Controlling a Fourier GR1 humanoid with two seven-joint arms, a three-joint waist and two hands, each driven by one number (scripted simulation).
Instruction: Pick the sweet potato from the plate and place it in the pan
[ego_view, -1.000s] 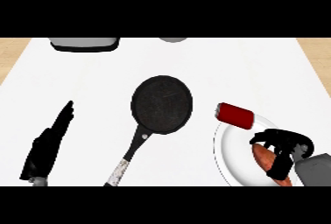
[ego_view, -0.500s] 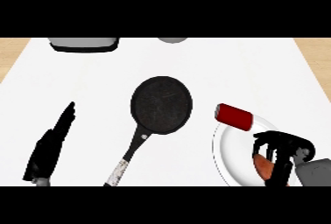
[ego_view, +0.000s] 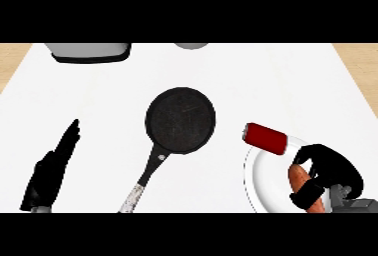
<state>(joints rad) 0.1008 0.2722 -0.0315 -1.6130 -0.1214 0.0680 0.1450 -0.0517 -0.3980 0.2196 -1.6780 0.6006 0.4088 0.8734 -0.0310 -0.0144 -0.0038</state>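
A: Entry one, the change. What was logged?
B: Right hand (ego_view: 334, 167): over the last second it had stayed in about the same place over the plate. Its fingers had gone from lying across the sweet potato (ego_view: 298, 179) to curling round it. The sweet potato's place was unaltered: on the plate (ego_view: 257, 186), at the table's near-right corner.
A: Meaning for the task?
B: Judged as grasp made, lift not begun. The sweet potato appeared to be down on the plate, and no part of it was over the pan (ego_view: 181, 120).
A: Pan entry?
B: Black, round, mid-table, well apart from the plate and to its left. The handle ran toward the near edge, and nothing lay in it.
A: Pose of the right hand?
B: It entered from the near-right corner. Fingers arched over the sweet potato's far end, thumb wrapped across its near part, orange showing between them. Recorded as closed on the sweet potato.
A: Left hand (ego_view: 50, 172)?
B: Close to the near-left corner, flat, fingers straight and pointing toward the far edge, holding nothing. It had not moved.
A: Other lots?
B: Red block (ego_view: 266, 139) on the plate's far-left rim, just beside the curled fingers; in my estimate, a thing to clear on the way to the pan. Grey container (ego_view: 88, 52) at the far edge, left of centre
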